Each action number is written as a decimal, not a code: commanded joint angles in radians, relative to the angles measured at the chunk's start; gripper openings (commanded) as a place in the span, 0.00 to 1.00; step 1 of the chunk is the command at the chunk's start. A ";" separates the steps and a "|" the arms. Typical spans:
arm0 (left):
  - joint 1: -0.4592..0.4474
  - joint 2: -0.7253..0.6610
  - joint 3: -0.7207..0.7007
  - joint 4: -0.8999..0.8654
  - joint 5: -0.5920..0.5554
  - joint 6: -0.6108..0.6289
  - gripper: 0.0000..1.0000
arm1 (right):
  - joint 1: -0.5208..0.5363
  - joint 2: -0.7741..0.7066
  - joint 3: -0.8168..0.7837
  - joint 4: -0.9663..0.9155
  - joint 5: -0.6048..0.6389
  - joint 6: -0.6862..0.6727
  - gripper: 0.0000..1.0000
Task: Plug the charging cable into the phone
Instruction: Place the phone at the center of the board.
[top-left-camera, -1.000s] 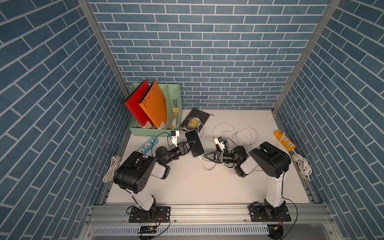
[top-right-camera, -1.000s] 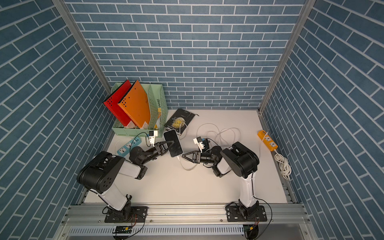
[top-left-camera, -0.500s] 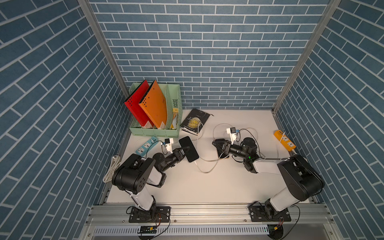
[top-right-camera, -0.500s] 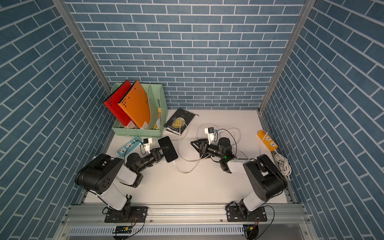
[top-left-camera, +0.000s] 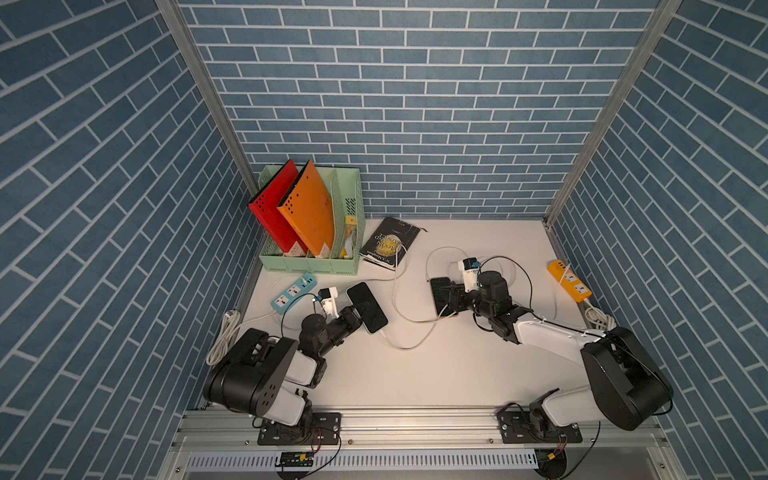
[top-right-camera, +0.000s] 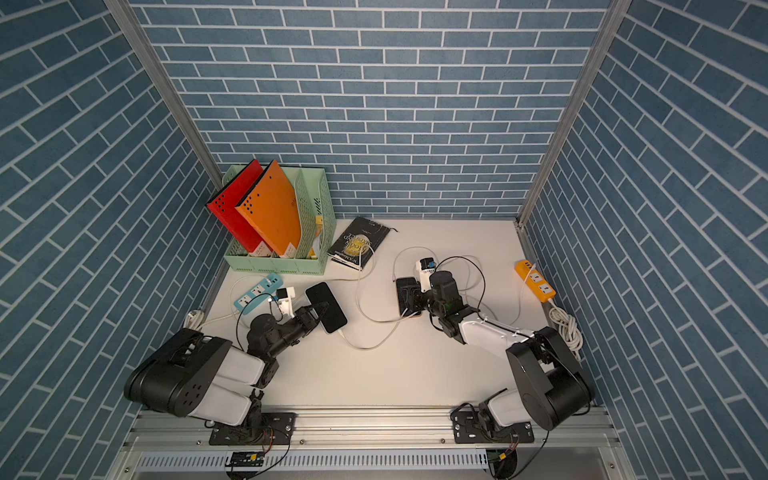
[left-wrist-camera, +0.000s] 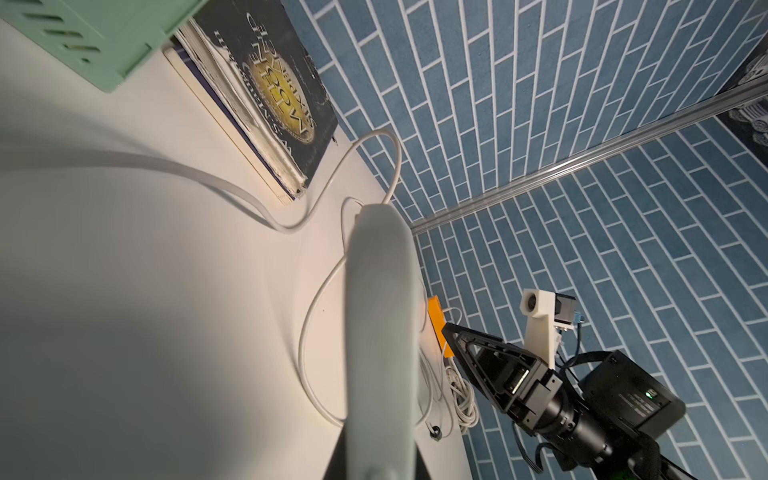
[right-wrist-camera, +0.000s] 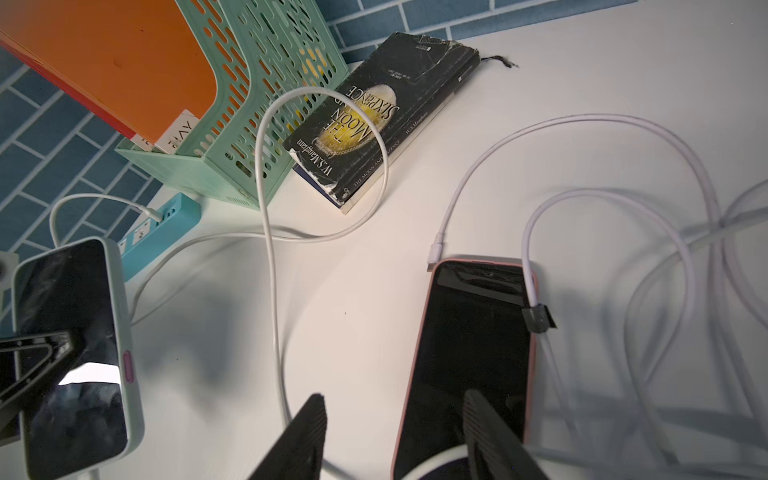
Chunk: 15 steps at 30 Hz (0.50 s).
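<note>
Over the left of the counter, the phone is pinched front-and-back by the left pincer; rigid, slick glass, best gripped on flat faces; long axis slants, port end nearer the robot; right pincer gapes, empty; limp cable looks seated in that port.

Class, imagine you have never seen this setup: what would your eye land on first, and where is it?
The red folder and orange folder stand out most, leaning in the green rack at the back left corner. Next, left of centre, the left gripper holds a phone, with a white cable trailing from its near end. An orange power strip lies by the right wall.
</note>
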<state>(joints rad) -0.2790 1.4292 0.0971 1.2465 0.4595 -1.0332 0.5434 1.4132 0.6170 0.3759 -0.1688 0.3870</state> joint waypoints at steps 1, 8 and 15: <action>0.003 -0.095 0.041 -0.292 -0.108 0.114 0.00 | 0.006 -0.026 -0.021 -0.022 0.039 -0.047 0.56; 0.003 -0.154 0.100 -0.574 -0.222 0.157 0.00 | 0.006 -0.041 -0.035 -0.022 0.053 -0.039 0.59; 0.003 -0.067 0.123 -0.565 -0.204 0.147 0.07 | 0.006 -0.080 -0.058 -0.012 0.087 -0.041 0.65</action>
<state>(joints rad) -0.2775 1.3373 0.2016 0.7158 0.2707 -0.9241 0.5453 1.3586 0.5766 0.3695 -0.1101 0.3683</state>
